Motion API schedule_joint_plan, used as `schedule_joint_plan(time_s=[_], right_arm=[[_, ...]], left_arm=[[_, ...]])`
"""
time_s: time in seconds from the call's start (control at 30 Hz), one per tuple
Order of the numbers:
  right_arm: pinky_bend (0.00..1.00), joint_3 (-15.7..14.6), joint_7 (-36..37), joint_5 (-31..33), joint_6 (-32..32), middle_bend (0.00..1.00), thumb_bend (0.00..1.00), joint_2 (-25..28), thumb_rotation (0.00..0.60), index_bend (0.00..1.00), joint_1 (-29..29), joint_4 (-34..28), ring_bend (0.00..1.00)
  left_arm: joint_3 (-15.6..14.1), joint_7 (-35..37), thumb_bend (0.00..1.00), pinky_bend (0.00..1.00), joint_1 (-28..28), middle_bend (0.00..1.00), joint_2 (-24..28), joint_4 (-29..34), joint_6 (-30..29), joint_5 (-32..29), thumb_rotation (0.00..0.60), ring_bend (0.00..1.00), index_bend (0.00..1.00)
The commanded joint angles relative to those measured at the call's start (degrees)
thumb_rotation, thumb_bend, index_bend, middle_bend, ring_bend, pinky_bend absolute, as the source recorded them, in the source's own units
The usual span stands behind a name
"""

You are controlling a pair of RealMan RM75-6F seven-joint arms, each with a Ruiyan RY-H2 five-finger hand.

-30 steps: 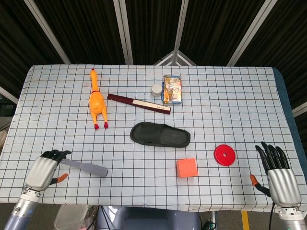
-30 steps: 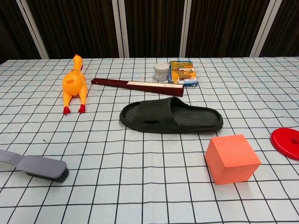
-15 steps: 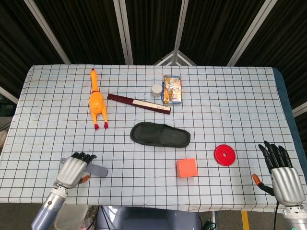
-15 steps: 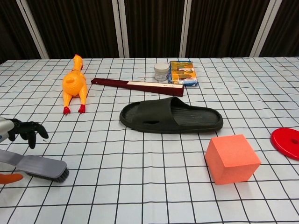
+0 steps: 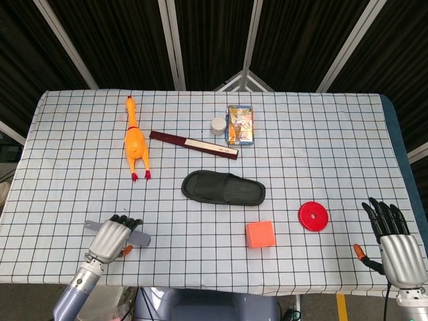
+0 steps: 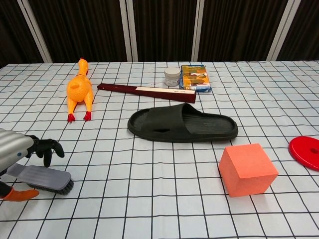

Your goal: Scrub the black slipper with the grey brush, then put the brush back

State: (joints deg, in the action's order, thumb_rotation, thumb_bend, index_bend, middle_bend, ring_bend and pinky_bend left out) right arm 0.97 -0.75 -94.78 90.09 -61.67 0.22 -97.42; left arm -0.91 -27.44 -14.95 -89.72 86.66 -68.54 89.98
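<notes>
The left hand [image 5: 109, 241] sits over the grey brush [image 6: 42, 178] at the near left edge of the checked table [image 5: 321, 154], fingers curled down over the handle and the orange-tipped thumb below it; whether it actually grips the brush I cannot tell. The brush lies flat, bristles down, its long axis running roughly left to right, with the handle end under the hand and the head pointing right toward the table's middle.

Beyond it, near the far left, a yellow rubber chicken [image 5: 134, 141] lies with its head toward the far edge. Right of that is a dark red flat stick [image 5: 193, 144], set slightly aslant.

The black slipper [image 5: 223, 188] rests sole down at the centre, its long axis also left to right. Behind it stand a small white jar [image 5: 218, 125] and a colourful packet [image 5: 240, 124], just beside each other.

Further right, near the front, come an orange cube [image 5: 260, 234] and a red disc [image 5: 313, 216].

The right hand [image 5: 394, 242] hovers at the near right corner, fingers spread and holding nothing.
</notes>
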Motion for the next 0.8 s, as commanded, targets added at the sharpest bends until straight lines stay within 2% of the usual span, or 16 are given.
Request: schedule_joint_plan(time_s=[0.03, 0.53, 0.8], right_arm=[[0.00, -0.1, -0.3, 0.1, -0.1, 0.00, 0.34, 0.1, 0.600, 0.00, 0.0, -0.3, 0.00], [0.00, -0.4, -1.0, 1.0, -1.1, 0.00, 0.35, 0.7, 0.600, 0.00, 0.2, -1.2, 0.00], [0.00, -0.4, -1.2, 1.1, -1.3, 0.00, 0.34, 0.8, 0.600, 0.00, 0.3, -1.4, 0.00]], left_arm=[[0.0, 0.0, 0.26, 0.37, -0.3, 0.44, -0.4, -0.2, 0.2, -0.1, 0.600, 0.39, 0.31], [-0.5, 1.0, 0.27, 0.38, -1.2, 0.47, -0.6, -0.1, -0.8, 0.7, 0.600, 0.41, 0.33], [-0.7, 1.4, 0.33, 0.40, -1.5, 0.49, -0.5, -0.1, -0.7, 0.4, 0.600, 0.43, 0.36]])
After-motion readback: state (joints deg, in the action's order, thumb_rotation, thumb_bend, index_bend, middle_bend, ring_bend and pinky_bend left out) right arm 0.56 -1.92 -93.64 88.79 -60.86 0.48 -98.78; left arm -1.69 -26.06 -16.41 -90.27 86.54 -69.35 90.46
